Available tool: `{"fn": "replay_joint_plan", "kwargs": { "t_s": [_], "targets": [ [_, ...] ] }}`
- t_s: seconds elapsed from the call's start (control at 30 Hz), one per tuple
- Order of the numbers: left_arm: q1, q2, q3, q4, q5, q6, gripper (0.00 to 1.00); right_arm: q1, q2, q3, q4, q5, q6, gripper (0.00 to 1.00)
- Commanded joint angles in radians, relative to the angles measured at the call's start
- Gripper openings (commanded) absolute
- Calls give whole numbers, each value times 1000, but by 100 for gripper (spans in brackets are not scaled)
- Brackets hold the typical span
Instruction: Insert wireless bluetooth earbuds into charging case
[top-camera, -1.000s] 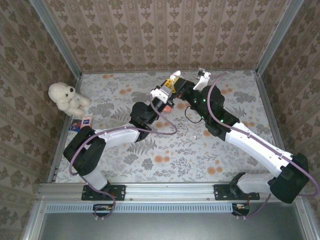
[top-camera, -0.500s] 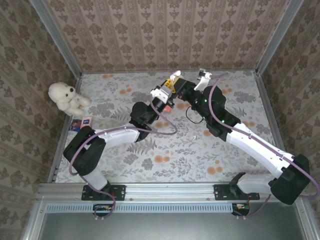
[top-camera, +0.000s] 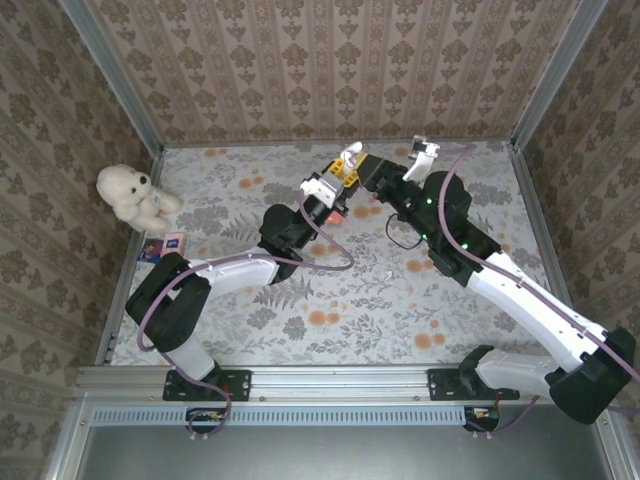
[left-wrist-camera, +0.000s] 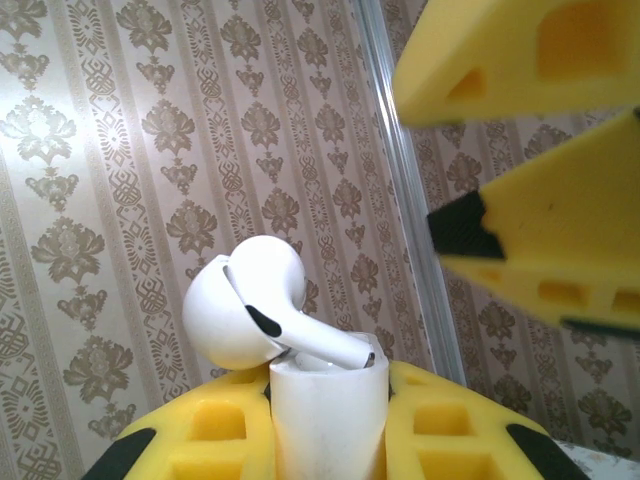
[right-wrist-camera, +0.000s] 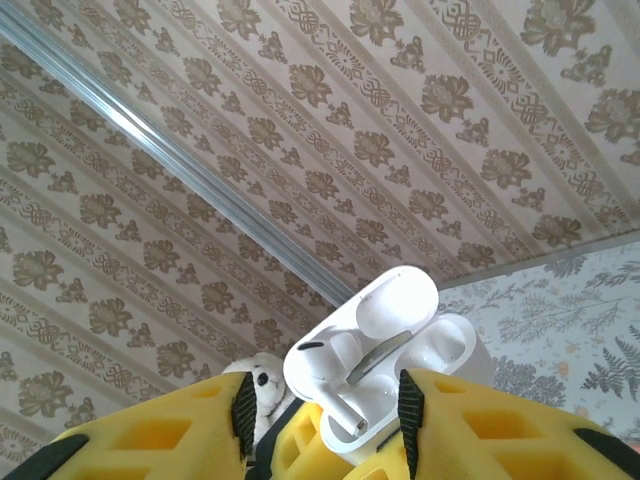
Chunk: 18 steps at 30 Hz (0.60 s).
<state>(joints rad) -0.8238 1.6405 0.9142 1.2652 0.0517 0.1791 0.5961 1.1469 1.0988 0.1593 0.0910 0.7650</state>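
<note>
The left arm (top-camera: 230, 270) and right arm (top-camera: 510, 290) stretched forward and inward, wrists close together. The left gripper (left-wrist-camera: 328, 445) was clamped on a white case (left-wrist-camera: 326, 395). The right gripper (right-wrist-camera: 325, 420) faced it, fingers (left-wrist-camera: 560, 220) apart, seemingly touching nothing.

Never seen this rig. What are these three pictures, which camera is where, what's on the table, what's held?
Two robot arms are bolted side by side. The wide picture looks down from above and behind them; the other two come from a camera on each wrist. On the floral-clothed table sit a white plush bear and a small colourful card. The left hand grips an open white earbud charging case with a white earbud lying askew on it. The right hand is open, holding nothing.
</note>
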Motion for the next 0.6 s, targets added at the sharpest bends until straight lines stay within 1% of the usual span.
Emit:
{"fn": "replay_joint_plan", "kwargs": {
  "t_s": [0.0,0.03,0.1,0.23,0.43,0.47,0.57],
  "targets": [
    [24,-52,-23,42,71,-39,0,-23,-55,76,-148,-27,-76,47],
    [31,-55,-31,42,91,-47,0,-31,-64,91,-192,-28,-95,49],
    [38,-64,-42,42,121,-53,0,-49,-73,122,-276,-41,-127,49],
    [54,-76,-56,42,173,-62,0,-78,-60,197,-431,-103,-199,50],
    [74,-86,-67,43,236,-91,0,-84,51,386,-689,-218,-343,50],
    [75,-86,-67,42,244,-94,0,-83,74,414,-742,-228,-357,49],
    [77,-89,-72,42,262,-100,0,-82,122,481,-821,-228,-384,45]
  ]
}}
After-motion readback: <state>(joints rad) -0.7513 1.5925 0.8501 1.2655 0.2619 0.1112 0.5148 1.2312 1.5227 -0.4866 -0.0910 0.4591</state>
